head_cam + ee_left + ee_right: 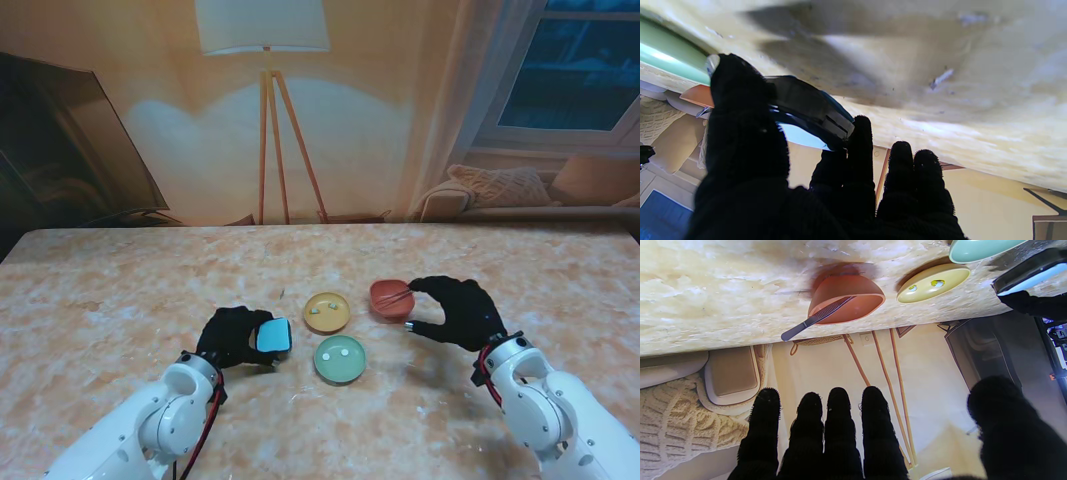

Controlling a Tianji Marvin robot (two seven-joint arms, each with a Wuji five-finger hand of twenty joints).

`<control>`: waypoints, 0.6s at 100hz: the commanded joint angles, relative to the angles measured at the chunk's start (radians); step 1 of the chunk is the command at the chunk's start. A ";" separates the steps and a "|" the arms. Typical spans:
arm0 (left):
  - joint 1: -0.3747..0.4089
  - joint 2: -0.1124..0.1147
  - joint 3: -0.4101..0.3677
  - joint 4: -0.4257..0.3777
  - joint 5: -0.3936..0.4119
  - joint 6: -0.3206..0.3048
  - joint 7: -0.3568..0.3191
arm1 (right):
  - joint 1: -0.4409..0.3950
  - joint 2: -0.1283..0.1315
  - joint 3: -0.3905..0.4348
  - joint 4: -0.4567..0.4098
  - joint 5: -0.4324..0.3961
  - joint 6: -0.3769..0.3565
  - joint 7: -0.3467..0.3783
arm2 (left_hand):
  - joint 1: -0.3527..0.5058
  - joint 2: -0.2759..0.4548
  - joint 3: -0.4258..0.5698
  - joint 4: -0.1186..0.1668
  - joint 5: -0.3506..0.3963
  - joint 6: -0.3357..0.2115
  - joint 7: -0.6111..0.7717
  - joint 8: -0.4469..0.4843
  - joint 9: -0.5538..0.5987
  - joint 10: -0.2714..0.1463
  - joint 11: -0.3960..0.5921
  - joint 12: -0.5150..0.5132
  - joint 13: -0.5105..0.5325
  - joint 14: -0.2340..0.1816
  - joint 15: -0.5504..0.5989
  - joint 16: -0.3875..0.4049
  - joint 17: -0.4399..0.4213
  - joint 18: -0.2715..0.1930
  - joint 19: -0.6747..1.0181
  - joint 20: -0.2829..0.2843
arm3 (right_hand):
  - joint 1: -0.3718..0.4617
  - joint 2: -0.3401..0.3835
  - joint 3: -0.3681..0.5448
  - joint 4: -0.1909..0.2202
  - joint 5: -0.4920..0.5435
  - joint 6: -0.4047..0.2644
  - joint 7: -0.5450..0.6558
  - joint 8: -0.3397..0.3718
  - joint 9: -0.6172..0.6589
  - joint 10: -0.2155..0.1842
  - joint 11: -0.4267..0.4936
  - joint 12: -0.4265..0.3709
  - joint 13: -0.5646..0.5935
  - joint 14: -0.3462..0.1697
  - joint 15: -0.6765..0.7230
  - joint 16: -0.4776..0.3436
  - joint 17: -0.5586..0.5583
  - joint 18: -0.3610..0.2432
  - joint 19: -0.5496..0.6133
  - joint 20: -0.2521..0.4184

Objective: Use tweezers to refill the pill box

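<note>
Black-gloved right hand (pixel 458 310), fingers spread and empty, should pinch the metal tweezers (pixel 816 318) lying across the orange bowl (pixel 391 298); left hand (pixel 232 338) grips the blue pill box (pixel 272 337).

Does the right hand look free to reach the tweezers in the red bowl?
Probably yes: the right hand is open beside the red bowl, and the tweezers jut over its rim unobstructed.

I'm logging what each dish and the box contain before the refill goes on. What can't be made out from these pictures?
- Pill box compartments: the left hand covers them in the left wrist view; too small from the stand.
- Red bowl: no contents visible; the tweezers lie across its rim.
- Green dish tablets: white and round, but which medicine can't be told.
</note>
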 commanded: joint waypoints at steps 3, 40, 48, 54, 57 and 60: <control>-0.002 -0.006 0.009 0.014 -0.006 0.009 -0.018 | -0.011 -0.007 -0.001 0.004 -0.003 -0.005 0.008 | 0.208 0.192 0.153 0.091 0.195 -0.247 0.607 0.085 0.023 -0.002 -0.008 -0.011 0.017 0.018 0.012 0.021 -0.018 0.001 0.015 0.027 | 0.011 0.002 0.013 0.011 0.004 -0.022 0.005 -0.005 0.021 -0.015 0.006 0.027 0.007 -0.014 -0.003 0.013 -0.002 -0.024 0.008 0.015; -0.011 0.005 0.038 0.021 0.010 0.060 -0.076 | -0.011 -0.009 -0.002 0.013 -0.003 -0.008 -0.009 | 0.198 0.161 0.137 0.106 0.158 -0.198 0.239 0.006 -0.049 0.051 -0.131 -0.077 -0.029 0.035 -0.028 0.014 -0.040 0.024 -0.018 0.009 | 0.018 0.002 0.017 0.011 0.006 -0.025 0.010 -0.004 0.022 -0.017 0.006 0.027 0.008 -0.015 -0.003 0.013 -0.002 -0.023 0.008 0.016; -0.013 0.008 0.043 0.021 0.008 0.066 -0.097 | -0.010 -0.009 -0.003 0.014 -0.005 -0.009 -0.013 | 0.036 0.118 0.407 0.064 0.156 -0.155 0.103 0.001 -0.090 0.062 -0.159 -0.093 -0.059 0.035 -0.041 0.005 -0.053 0.022 -0.039 0.000 | 0.018 0.001 0.017 0.011 0.004 -0.027 0.010 -0.004 0.022 -0.017 0.006 0.027 0.007 -0.013 -0.003 0.013 -0.002 -0.023 0.008 0.016; -0.015 0.012 0.047 0.019 0.011 0.071 -0.116 | -0.010 -0.009 -0.004 0.015 -0.006 -0.009 -0.015 | -0.078 0.104 0.561 0.086 0.145 -0.127 0.042 -0.016 -0.122 0.072 -0.183 -0.107 -0.086 0.038 -0.054 -0.003 -0.064 0.026 -0.065 -0.013 | 0.018 0.001 0.017 0.011 0.004 -0.027 0.011 -0.004 0.020 -0.018 0.006 0.027 0.005 -0.014 -0.003 0.013 -0.002 -0.022 0.009 0.016; -0.015 0.014 0.048 0.016 0.013 0.074 -0.130 | -0.009 -0.009 -0.004 0.015 -0.006 -0.009 -0.015 | -0.092 0.094 0.574 0.087 0.124 -0.118 0.020 -0.025 -0.144 0.077 -0.195 -0.112 -0.102 0.039 -0.061 -0.007 -0.072 0.026 -0.073 -0.017 | 0.019 0.000 0.018 0.011 0.002 -0.029 0.011 -0.004 0.018 -0.018 0.005 0.027 0.004 -0.014 -0.004 0.013 -0.003 -0.023 0.009 0.016; -0.015 0.016 0.049 0.014 0.015 0.077 -0.139 | -0.009 -0.009 -0.004 0.015 -0.007 -0.009 -0.015 | -0.104 0.080 0.593 0.087 0.114 -0.111 -0.014 -0.039 -0.163 0.081 -0.206 -0.119 -0.115 0.041 -0.068 -0.011 -0.073 0.027 -0.084 -0.023 | 0.019 0.000 0.018 0.011 0.002 -0.029 0.011 -0.004 0.017 -0.018 0.004 0.026 0.000 -0.014 -0.006 0.012 -0.002 -0.022 0.008 0.016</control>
